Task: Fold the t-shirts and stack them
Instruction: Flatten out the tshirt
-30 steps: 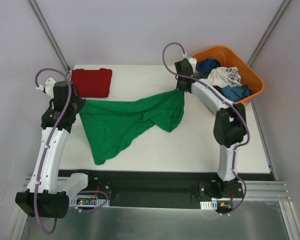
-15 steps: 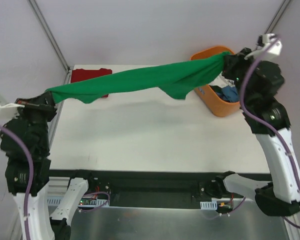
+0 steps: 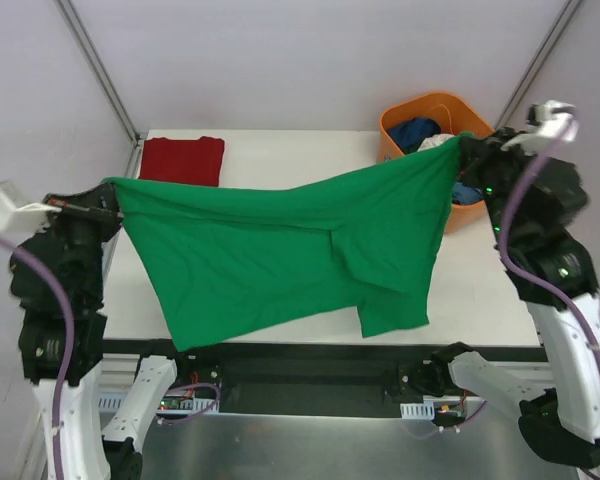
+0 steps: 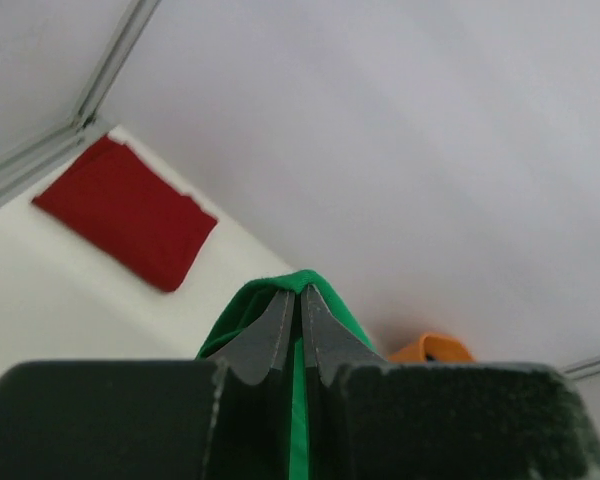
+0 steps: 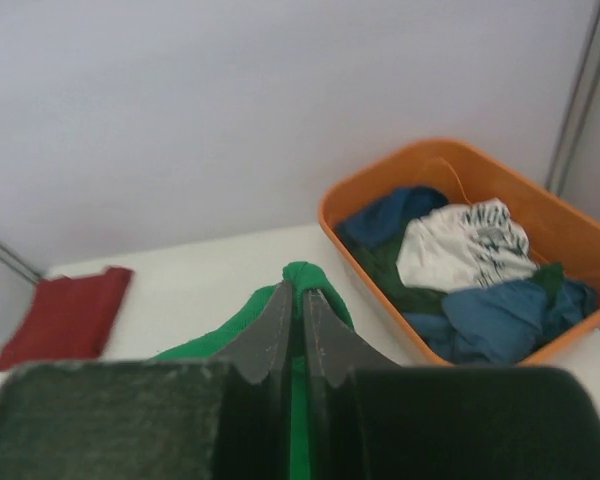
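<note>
Garments: one green shirt [image 3: 280, 250] aloft, one red shirt [image 3: 183, 160].

You have a left arm [image 3: 60, 300] and right arm [image 3: 555, 260] of white links and black joint housings, each trailing a purple cable [image 3: 69, 335], with dark tapered fingers [image 4: 275, 335] on the left tool [image 4: 300, 292] and right tool [image 5: 302, 290].

green t-shirt [image 3: 260, 250]: soft cloth, matt, in loose wrinkles
dark red t-shirt [image 3: 183, 160]: cloth, matt, lying flat and smooth
basket [image 5: 570, 235]: orange plastic, smooth, with a slight shine
table [image 3: 280, 148]: white top, smooth, matt
right arm [image 3: 570, 345]: white plastic shell, a little glossy
</note>
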Motion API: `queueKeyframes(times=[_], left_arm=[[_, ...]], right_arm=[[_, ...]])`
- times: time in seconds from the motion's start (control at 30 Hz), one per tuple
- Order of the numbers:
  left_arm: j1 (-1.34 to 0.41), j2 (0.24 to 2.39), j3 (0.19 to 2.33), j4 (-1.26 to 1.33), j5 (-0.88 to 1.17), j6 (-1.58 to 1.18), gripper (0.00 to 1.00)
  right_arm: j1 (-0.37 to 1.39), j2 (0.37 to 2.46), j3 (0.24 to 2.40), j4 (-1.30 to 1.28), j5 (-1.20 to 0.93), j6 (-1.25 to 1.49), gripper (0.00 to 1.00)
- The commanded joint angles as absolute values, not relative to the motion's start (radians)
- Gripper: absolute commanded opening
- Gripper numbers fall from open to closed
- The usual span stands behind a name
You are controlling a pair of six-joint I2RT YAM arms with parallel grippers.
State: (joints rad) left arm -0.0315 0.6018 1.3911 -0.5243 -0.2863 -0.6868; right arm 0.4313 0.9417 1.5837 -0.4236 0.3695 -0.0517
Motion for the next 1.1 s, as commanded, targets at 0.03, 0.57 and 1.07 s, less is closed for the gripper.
queueKeyframes(times=[0.03,0.57,1.07], left_arm=[[-0.028,0.739,1.143,-0.509,-0.189,-0.742,0.0],[-0.028,1.394,1.014,-0.499,-0.086,-0.769,0.0],[-0.028,1.448,1.025,-0.499,-0.083,-0.762,0.0]], right_arm=[[0.402,1.147,1.409,-0.448,0.479,-0.071,0.05],[0.311,1.867,1.566,-0.543,0.342,0.049,0.23],[0.313,1.465,1.076,-0.598,0.02,0.139,0.73]])
